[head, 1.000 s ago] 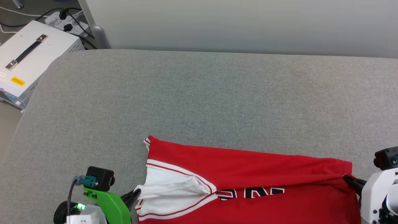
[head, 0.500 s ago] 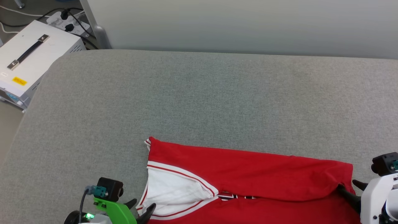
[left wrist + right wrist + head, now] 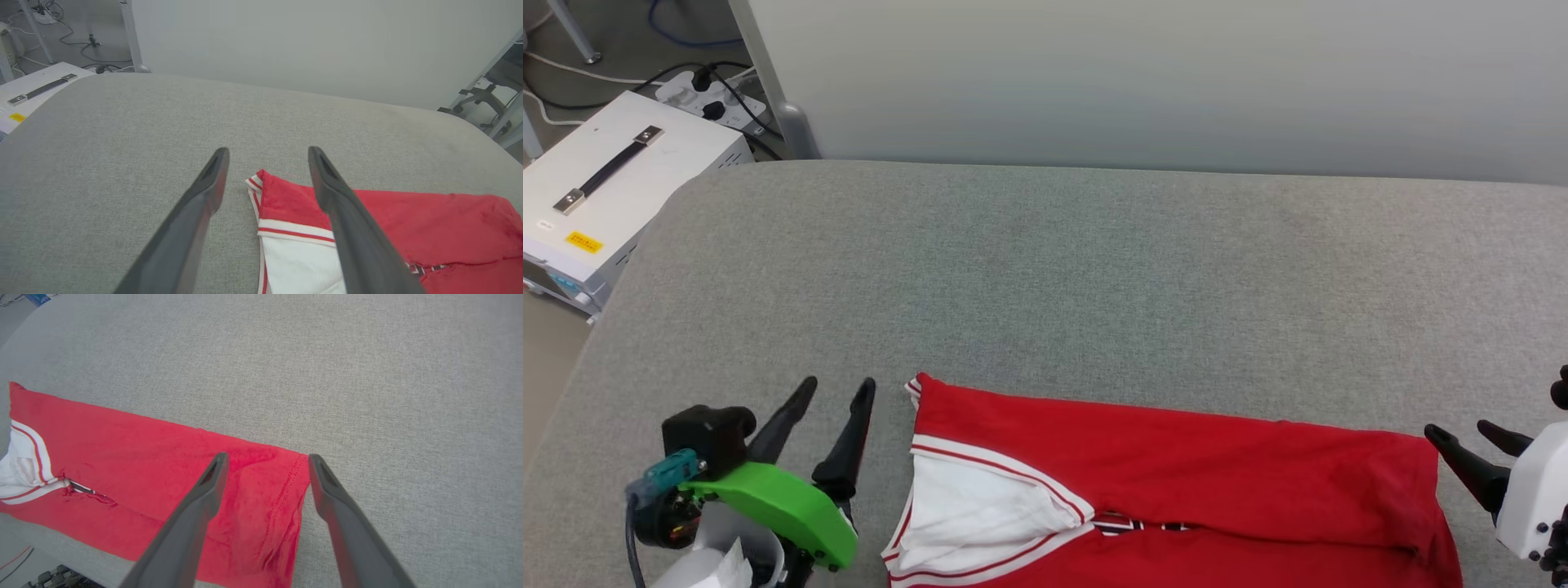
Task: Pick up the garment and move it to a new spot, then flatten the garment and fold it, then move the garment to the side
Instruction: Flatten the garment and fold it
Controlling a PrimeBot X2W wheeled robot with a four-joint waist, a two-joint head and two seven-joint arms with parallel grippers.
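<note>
- Red jersey (image 3: 1176, 457) lies at the near edge of the grey counter (image 3: 1045, 269), doubled lengthwise; white sleeve (image 3: 980, 506) at its left end, black print (image 3: 1143, 523) nearly covered.
- A second ago both pincers pinched its ends; both have now let go.
- Left pincer (image 3: 837, 385) spread wide, empty, beside the sleeve corner.
- Right pincer (image 3: 1458, 429) spread wide, empty, beside the hem.
- Fold looks laid; further folding and the side move are likely left.

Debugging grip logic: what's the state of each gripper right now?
Left gripper: open, holding nothing, beside the shirt.
Right gripper: open, holding nothing, over the shirt's hem corner.
</note>
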